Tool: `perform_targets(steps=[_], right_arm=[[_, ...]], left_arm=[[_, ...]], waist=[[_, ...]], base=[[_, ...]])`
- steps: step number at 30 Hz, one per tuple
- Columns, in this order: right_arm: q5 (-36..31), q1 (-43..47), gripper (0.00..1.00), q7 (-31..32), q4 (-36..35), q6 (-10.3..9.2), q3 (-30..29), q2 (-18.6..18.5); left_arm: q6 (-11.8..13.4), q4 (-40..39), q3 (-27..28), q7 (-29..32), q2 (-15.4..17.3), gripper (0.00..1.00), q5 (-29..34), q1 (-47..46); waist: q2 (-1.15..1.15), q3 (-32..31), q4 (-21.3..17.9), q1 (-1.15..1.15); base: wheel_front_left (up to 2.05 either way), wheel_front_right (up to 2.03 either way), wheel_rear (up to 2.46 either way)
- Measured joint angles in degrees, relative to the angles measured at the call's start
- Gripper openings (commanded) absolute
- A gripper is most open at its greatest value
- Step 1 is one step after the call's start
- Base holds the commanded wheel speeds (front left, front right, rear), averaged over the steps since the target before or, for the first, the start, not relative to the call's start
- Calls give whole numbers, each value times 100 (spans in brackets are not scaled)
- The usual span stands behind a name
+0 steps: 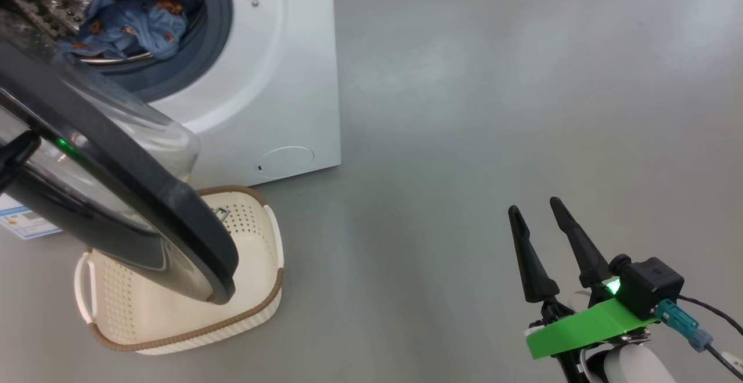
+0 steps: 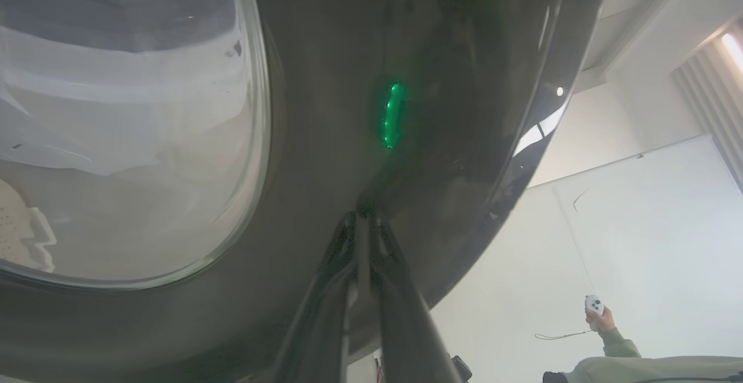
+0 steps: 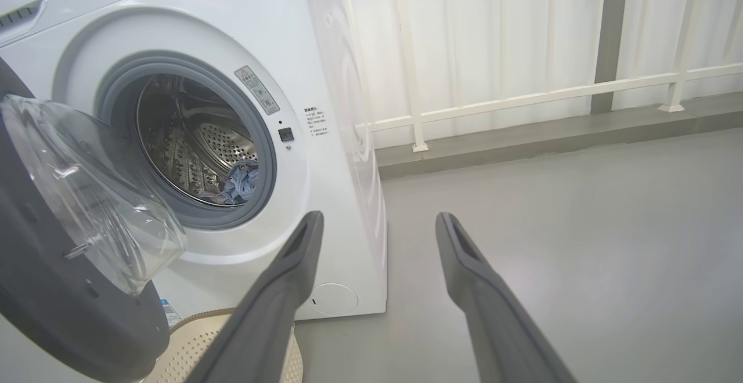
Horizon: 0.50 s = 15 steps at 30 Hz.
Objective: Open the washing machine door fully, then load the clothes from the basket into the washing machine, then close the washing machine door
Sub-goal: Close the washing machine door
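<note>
Grey floor (image 1: 493,110), white railing (image 3: 408,52) on a raised grey ledge (image 3: 522,139), pale curtain (image 3: 499,29) behind the railing, white wall (image 2: 656,244), bright light (image 2: 732,49) high up, person's hand (image 2: 602,319) gripping a white controller (image 2: 593,303), thin cord (image 2: 557,335) trailing from it, green sleeve (image 2: 624,349)

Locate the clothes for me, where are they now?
The clothes lie inside the washing machine, at the upper left of the head view, behind the partly open door and above the basket.
</note>
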Motion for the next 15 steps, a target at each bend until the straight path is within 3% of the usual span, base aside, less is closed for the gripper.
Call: perform_targets(steps=[6,8,9,10,11,12,15], right_arm=[[0,-1,100,0,43,0,-32,3],[-1,-2,100,0,55,0,-31,3],[-1,-2,100,0,58,0,-31,4],[-1,-3,100,0,67,0,-32,3],[-1,-3,100,0,74,0,-32,5],[-1,-3,100,0,80,0,-32,5],[-2,-3,100,0,118,0,-44,8]], left_arm=[[-207,-1,3,-102,-13,0,123,4],[-304,1,13,-154,-24,40,180,10],[-361,2,13,-189,-25,53,216,27],[-412,3,16,-212,-25,86,281,38],[-477,3,16,-260,-21,86,381,54],[-556,3,13,-303,-10,100,483,85],[-710,16,16,-424,-8,100,616,256]], waist=[[0,-24,155,0],[0,-32,205,0],[0,-37,231,0],[0,-43,254,0],[0,-49,275,0],[0,-56,297,0],[0,-107,344,0]], base=[[0,0,0],[0,0,0],[0,0,0],[0,0,0],[0,0,0],[0,0,0],[0,0,0]])
